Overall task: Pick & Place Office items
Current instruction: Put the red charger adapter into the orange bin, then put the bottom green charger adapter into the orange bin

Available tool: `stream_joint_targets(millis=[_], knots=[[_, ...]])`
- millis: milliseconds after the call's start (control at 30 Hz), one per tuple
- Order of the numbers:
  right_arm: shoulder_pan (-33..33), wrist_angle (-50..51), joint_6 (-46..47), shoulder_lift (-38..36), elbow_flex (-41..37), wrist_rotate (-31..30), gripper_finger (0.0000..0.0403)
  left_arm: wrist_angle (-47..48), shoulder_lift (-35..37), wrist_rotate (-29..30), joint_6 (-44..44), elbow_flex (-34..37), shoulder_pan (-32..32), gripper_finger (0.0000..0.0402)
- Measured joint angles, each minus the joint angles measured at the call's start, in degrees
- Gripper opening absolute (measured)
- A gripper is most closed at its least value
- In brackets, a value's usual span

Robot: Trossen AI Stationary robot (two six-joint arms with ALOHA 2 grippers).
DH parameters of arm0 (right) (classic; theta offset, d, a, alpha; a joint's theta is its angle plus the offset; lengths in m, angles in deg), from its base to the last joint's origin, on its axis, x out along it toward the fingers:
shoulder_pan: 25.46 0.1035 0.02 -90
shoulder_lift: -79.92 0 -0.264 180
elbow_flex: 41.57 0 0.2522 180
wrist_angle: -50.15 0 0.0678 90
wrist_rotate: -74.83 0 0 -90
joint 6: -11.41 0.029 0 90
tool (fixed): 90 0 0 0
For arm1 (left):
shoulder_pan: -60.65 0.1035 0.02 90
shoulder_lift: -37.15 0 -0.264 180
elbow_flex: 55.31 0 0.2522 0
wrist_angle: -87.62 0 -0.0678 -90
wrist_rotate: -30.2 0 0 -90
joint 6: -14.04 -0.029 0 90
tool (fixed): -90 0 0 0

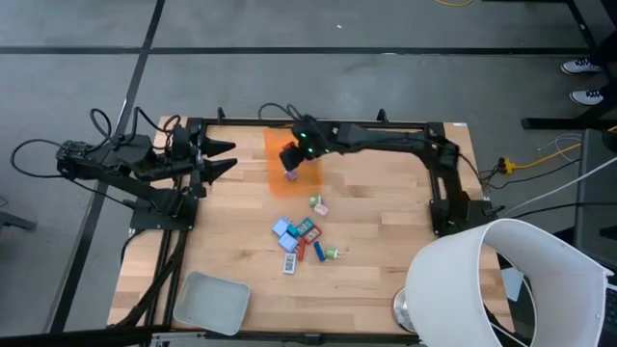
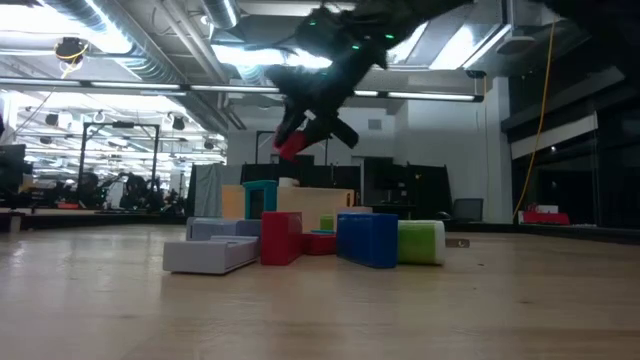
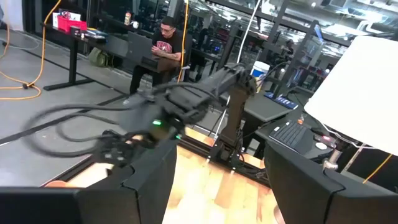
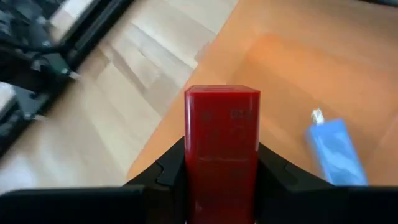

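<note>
Red block (image 4: pixel 221 146) is sitting clamped in the right gripper (image 1: pixel 290 173) jaws above the orange bin (image 4: pixel 292 74), where a blue piece (image 4: pixel 334 152) is lying; left gripper (image 1: pixel 229 157) is waiting open-jawed at the desk (image 1: pixel 376 280) edge.

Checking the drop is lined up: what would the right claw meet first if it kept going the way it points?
Probably the floor of the orange bin. The right claw, shut on a red block, points down at it; a blue piece lies off to one side.
</note>
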Motion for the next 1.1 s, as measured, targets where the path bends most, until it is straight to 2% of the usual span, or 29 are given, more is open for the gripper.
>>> stream_joint_targets(millis=[167, 333, 633, 700, 833, 900, 1000, 1100], knots=[[-0.62, 14.33, -3.56, 8.60, 15.54, -0.24, 0.0117, -0.17, 0.00, -0.45, -0.02, 0.00, 0.00, 0.0237], [-1.20, 21.10, -4.81, 13.85, 24.55, -0.18, 0.0117, -0.17, 0.00, -0.48, -0.05, 0.00, 0.00, 0.0237], [-1.85, 21.63, -4.61, 14.80, 25.43, 0.40, 0.0118, -0.17, 0.00, -1.46, -0.22, 0.00, 0.00, 0.0237], [-1.81, 21.56, -4.60, 14.80, 25.43, 0.46, 0.0147, -0.17, 0.00, -1.46, -0.22, 0.00, 0.00, 0.0237], [-1.73, 21.56, -2.96, 14.80, 25.43, 0.44, 0.0242, -0.17, 0.00, -1.46, -0.22, 0.00, 0.00, 0.0237], [-1.73, 21.31, -1.86, 14.80, 25.43, 0.41, 0.0267, -0.17, 0.00, -1.46, -0.22, 0.00, 0.00, 0.0237], [-1.76, 21.19, -0.17, 14.80, 25.43, 0.44, 0.0274, -0.17, 0.00, -1.46, -0.22, 0.00, 0.00, 0.0237], [-1.80, 21.07, 1.02, 14.80, 25.43, 2.14, 0.0261, -0.15, 0.00, -1.46, -0.22, 0.00, 0.00, 0.0237]])
